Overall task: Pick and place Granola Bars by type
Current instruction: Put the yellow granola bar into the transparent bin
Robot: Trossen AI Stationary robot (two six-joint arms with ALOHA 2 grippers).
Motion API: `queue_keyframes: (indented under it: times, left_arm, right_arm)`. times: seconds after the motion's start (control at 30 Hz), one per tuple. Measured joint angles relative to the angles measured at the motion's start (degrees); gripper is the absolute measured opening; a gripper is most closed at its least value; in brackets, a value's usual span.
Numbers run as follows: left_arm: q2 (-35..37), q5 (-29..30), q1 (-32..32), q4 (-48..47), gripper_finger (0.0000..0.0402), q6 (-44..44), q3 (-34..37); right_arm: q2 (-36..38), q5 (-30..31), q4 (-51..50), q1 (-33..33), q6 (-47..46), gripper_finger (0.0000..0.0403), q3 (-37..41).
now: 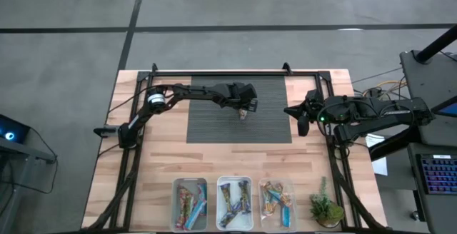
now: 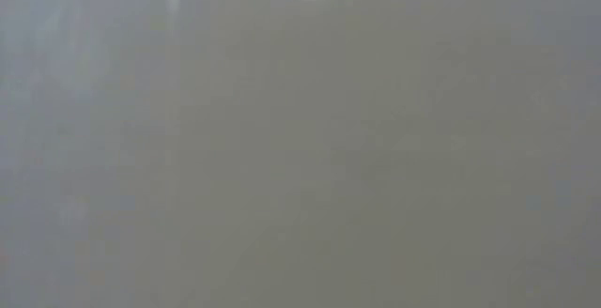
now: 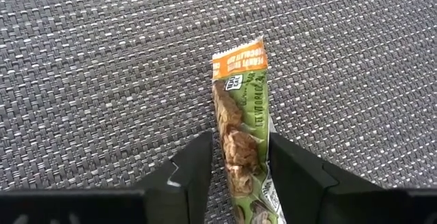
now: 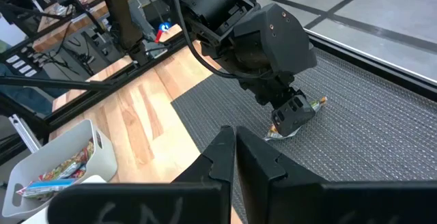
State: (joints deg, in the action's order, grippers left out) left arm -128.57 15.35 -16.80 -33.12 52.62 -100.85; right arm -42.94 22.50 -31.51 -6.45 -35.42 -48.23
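A granola bar (image 3: 242, 108) in an orange and green wrapper lies flat on the dark woven mat (image 1: 214, 127) at the middle of the table's far half. My left gripper (image 3: 240, 166) is over it, slanting down, its two fingers part open astride the bar's long sides. The same bar (image 4: 317, 103) shows under the left gripper in the right wrist view. My right gripper (image 4: 235, 152) is shut and empty, held above the table's right side, off the mat. The low view shows only grey. My left gripper has the bar's two long sides (image 3: 263, 157) between its two part-open fingers, not yet pinched, on the half away from the orange end (image 3: 239, 59). The fingers slant down from above and lie across the bar. The bar lies flat on the mat.
Three clear bins (image 1: 191, 204), (image 1: 234, 202), (image 1: 276, 204) with several wrapped bars stand in a row at the table's near edge. A small potted plant (image 1: 326, 209) stands to their right. A black frame rail (image 1: 235, 72) runs along the far edge.
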Motion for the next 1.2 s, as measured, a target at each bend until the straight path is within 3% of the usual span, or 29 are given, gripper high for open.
queue_keyframes:
  times: [0.6, 0.93, 1.2]
  left_arm:
    - [0.0, -1.6, 0.1, 0.2, 0.0123, 0.5, 1.6]
    - [0.0, -1.8, 0.0, 0.1, 0.0077, 0.0, 1.6]
    - [0.0, -1.9, 0.0, 0.1, 0.0071, -0.1, 1.6]
  right_arm:
    - [0.0, 0.0, 0.0, 0.0, 0.0, 0.0008, 0.0]
    - [0.0, 0.2, 0.0, 0.0, 0.0, 0.0008, 0.0]
    - [0.0, 0.2, 0.0, 0.0, 0.0, 0.0008, 0.0]
